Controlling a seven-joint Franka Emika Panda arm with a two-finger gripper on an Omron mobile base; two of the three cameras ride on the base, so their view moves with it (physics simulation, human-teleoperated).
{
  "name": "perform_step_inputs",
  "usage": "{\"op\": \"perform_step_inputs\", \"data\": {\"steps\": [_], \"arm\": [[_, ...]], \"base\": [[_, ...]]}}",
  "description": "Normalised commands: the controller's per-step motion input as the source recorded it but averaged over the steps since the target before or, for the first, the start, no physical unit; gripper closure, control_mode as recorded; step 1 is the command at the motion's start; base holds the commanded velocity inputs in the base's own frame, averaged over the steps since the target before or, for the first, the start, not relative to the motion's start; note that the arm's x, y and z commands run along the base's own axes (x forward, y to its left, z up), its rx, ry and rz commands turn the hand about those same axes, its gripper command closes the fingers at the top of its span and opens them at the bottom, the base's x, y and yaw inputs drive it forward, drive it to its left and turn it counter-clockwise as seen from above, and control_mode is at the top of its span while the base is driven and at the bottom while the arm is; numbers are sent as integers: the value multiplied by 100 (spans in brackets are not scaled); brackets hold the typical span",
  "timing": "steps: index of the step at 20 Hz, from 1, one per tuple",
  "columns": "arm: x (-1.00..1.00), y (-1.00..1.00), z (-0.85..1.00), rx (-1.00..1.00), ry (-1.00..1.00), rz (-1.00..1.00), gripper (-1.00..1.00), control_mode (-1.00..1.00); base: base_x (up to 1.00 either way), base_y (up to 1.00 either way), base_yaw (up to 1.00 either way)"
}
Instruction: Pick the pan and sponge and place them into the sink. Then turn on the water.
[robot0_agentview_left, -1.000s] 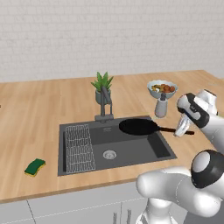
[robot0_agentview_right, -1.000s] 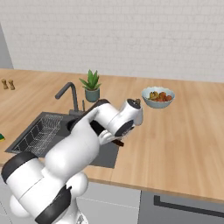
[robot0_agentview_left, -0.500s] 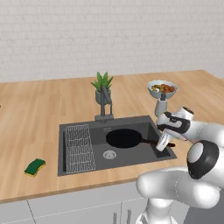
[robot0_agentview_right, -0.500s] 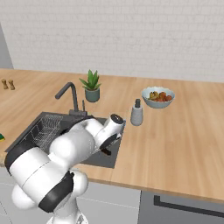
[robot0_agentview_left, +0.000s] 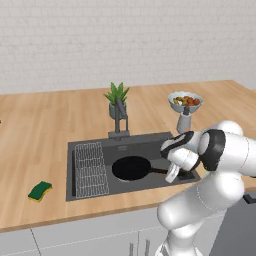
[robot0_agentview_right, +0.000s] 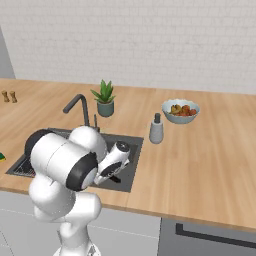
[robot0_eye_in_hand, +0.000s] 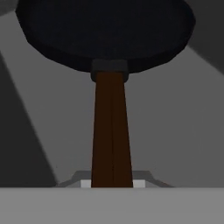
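Observation:
The round black pan sits low inside the dark grey sink, right of the wire rack. Its thin handle points right into my gripper, which is shut on it. In the hand view the brown handle runs from my gripper up to the pan over the basin floor. The green and yellow sponge lies on the counter left of the sink. No water falls from the faucet.
Behind the sink stand a potted plant and the faucet. At the right are a grey soap bottle and a pale bowl of food. My own arm hides much of the basin in the right base view.
The arm has swung left and down, carrying the pan from above the sink's right side into the basin. The sponge has not moved.

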Motion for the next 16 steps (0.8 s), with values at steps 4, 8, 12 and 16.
{"op": "perform_step_inputs", "data": {"steps": [4,8,12,16], "arm": [[54,16,-43,0,-3,4,100,-100],[42,20,-54,0,-3,2,100,-100],[26,15,-66,0,-7,1,100,-100],[25,2,-54,0,-10,3,100,-100]], "base": [[0,0,0],[0,0,0],[0,0,0],[0,0,0]]}}
